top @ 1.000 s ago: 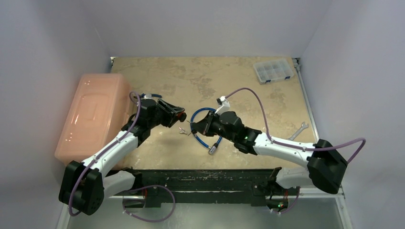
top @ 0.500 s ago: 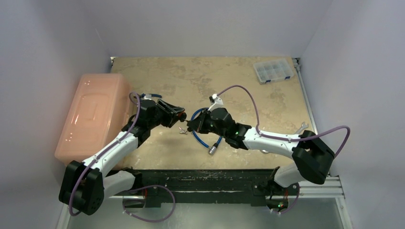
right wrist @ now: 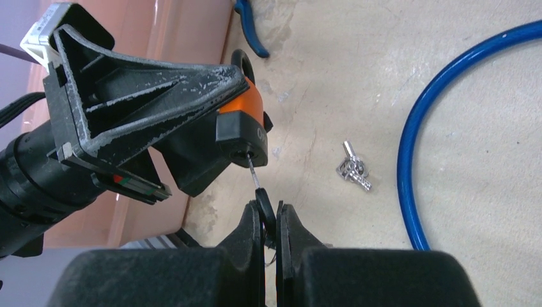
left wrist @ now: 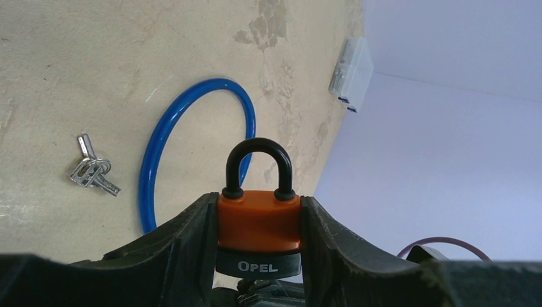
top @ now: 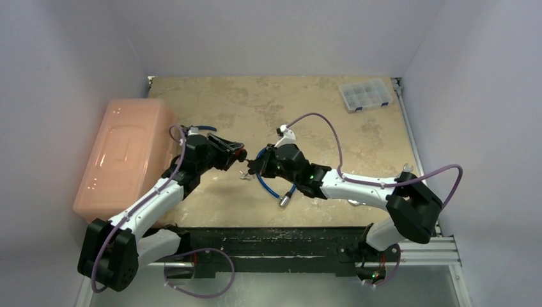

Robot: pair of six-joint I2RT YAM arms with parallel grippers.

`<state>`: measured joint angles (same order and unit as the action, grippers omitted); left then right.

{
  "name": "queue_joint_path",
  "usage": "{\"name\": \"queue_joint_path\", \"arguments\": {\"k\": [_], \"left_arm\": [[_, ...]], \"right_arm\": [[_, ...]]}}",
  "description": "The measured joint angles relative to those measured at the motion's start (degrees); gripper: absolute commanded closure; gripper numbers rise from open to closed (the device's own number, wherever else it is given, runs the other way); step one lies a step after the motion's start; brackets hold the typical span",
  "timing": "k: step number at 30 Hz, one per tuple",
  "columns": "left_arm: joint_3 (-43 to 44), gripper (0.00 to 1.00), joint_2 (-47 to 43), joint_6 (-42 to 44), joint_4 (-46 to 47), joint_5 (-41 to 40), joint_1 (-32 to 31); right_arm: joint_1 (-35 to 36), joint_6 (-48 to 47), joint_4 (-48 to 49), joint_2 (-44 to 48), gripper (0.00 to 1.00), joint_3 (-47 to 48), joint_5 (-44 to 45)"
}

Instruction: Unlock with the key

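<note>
An orange padlock with a black shackle and black base is clamped by its sides in my left gripper, lifted off the table. Both shackle legs sit in the body. In the top view the padlock points right, toward my right gripper. My right gripper is shut on the black head of a key. In the right wrist view the thin blade runs up to the keyhole in the padlock's black base, with its tip at or just inside the hole.
A blue cable loop lies under the right gripper. A small metal fitting lies beside it on the table. A pink lidded box stands at the left. A clear organiser sits far right, and blue plier handles lie by the box.
My right arm has moved slightly left, bringing the key up to the padlock's base. The left gripper and padlock have barely moved.
</note>
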<state>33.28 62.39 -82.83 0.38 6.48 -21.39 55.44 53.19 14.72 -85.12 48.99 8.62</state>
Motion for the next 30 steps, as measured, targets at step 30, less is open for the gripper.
{"name": "queue_joint_path", "arguments": {"k": [30], "left_arm": [[-1.77, 1.00, -0.92, -5.95, -2.56, -6.80, -0.04]], "right_arm": [[7.08, -1.60, -7.63, -7.37, 1.00, 9.42, 15.45]]}}
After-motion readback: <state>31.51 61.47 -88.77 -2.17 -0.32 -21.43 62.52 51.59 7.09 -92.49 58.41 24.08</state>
